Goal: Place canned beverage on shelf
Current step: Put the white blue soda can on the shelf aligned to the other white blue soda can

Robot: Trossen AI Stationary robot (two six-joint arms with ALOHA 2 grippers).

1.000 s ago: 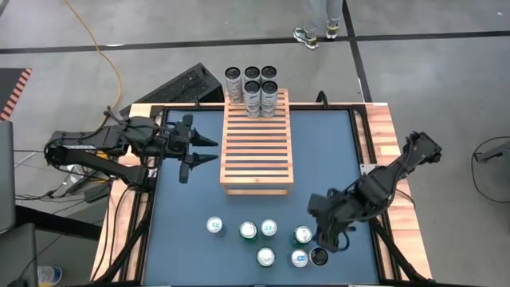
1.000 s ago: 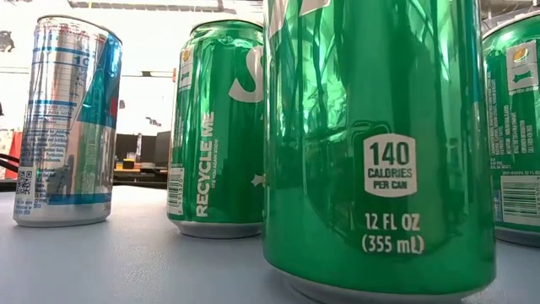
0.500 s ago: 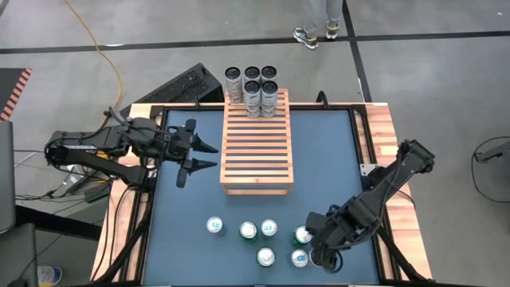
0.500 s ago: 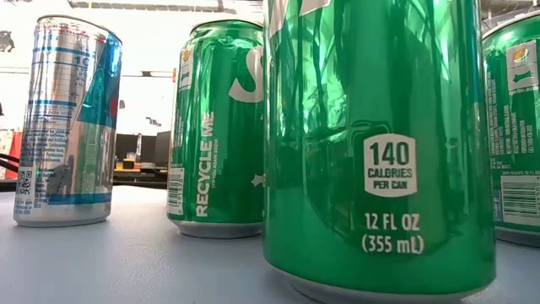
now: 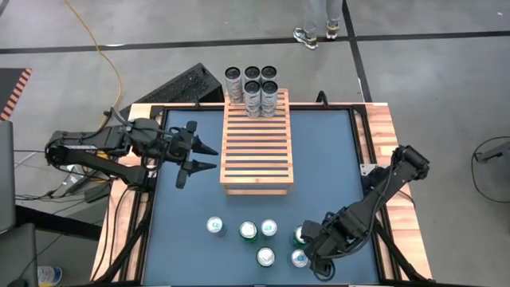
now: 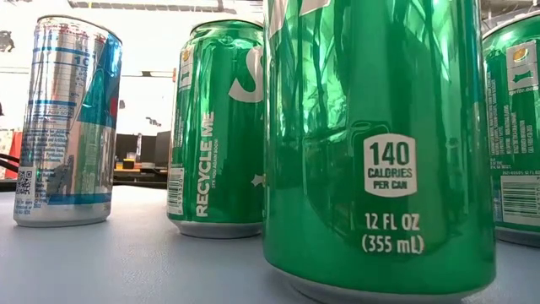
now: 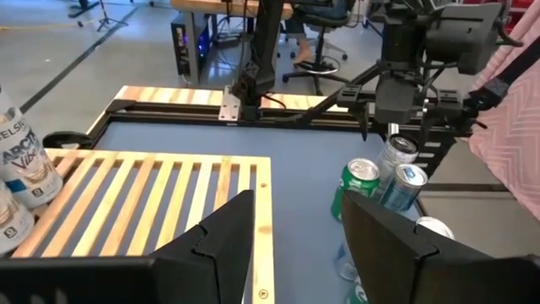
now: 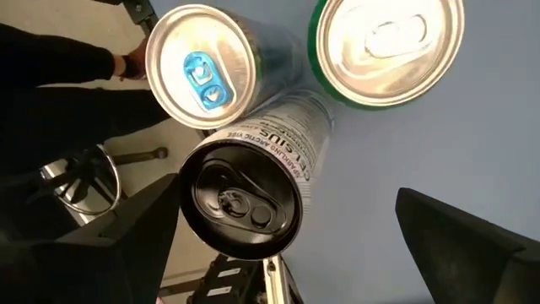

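Five cans [image 5: 252,89] occupy the shelf's [image 5: 256,151] far end. Right gripper [image 5: 312,252], fingers spread, hovers over the black-topped can [image 8: 245,199], probably to grasp it. Left gripper [image 5: 198,155] waits half-open beside the shelf.

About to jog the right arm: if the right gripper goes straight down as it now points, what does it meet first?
Probably the black-topped silver can, standing upright between the open right gripper fingers, with a blue-tabbed can close beside it; depth is unclear.

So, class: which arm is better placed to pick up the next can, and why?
The right. Its open right gripper hangs directly over the black-topped can among the loose cans, while the left gripper waits beside the shelf.
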